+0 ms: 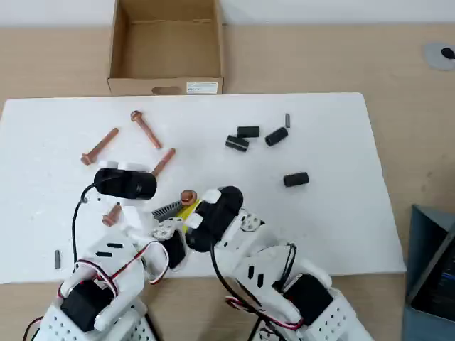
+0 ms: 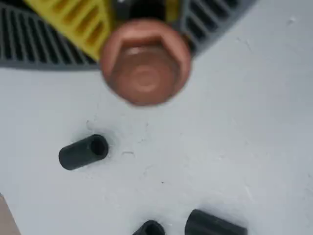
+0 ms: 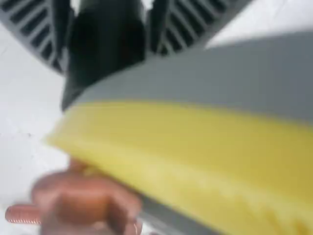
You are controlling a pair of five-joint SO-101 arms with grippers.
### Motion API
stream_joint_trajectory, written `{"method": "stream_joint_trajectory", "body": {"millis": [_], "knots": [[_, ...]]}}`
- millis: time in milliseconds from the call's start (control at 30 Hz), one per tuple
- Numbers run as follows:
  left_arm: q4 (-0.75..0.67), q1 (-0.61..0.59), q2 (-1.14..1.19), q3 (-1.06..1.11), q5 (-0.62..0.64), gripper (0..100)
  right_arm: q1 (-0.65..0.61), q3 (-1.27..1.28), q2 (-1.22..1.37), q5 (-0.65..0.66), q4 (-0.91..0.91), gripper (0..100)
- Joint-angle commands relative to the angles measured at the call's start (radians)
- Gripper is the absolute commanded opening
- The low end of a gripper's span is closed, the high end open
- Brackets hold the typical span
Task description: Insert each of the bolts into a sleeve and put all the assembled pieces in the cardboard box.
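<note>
1. The left gripper [image 1: 178, 208] is clamping a copper bolt [image 2: 145, 63], its head facing that arm's own wrist camera. This is probably so that the free end is pointing at the sleeve.
2. The right gripper [image 3: 107, 29] is squeezing a black sleeve [image 3: 105, 54] between its ribbed fingers, holding it just beside the bolt, low over the white board [image 1: 341, 220]. Whether the bolt is entering the bore is hidden.
3. Four loose sleeves [image 1: 296, 179] are lying farther out on the board, and four loose bolts [image 1: 99, 145] are lying on the left arm's side.
4. The cardboard box [image 1: 165, 85] is sitting beyond the board's far edge — some loose bolts are lying between the grippers and it, so a carry is likely going to need height.
</note>
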Motion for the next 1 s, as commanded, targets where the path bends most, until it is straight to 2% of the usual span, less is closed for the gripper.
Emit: {"method": "stream_joint_trajectory", "body": {"millis": [0,100,500,833,900,967], "knots": [[0.011,0.020,0.001,0.003,-0.006,12,-0.007,-0.042,-0.145,0.006,-0.029,0.9],[0.015,-0.025,0.002,0.005,-0.005,19,-0.005,-0.042,-0.145,0.006,-0.029,0.9],[0.034,-0.107,0.004,-0.052,-0.032,19,-0.004,-0.041,-0.145,0.006,-0.029,0.9],[0.044,-0.164,0.004,-0.183,-0.041,19,-0.002,-0.041,-0.145,0.005,-0.029,0.9],[0.044,-0.184,0.004,-0.198,-0.063,17,-0.002,-0.041,-0.145,0.003,-0.026,0.9],[0.043,-0.218,0.001,-0.199,-0.117,8,0.002,-0.041,-0.145,0.000,-0.025,0.9]]}}
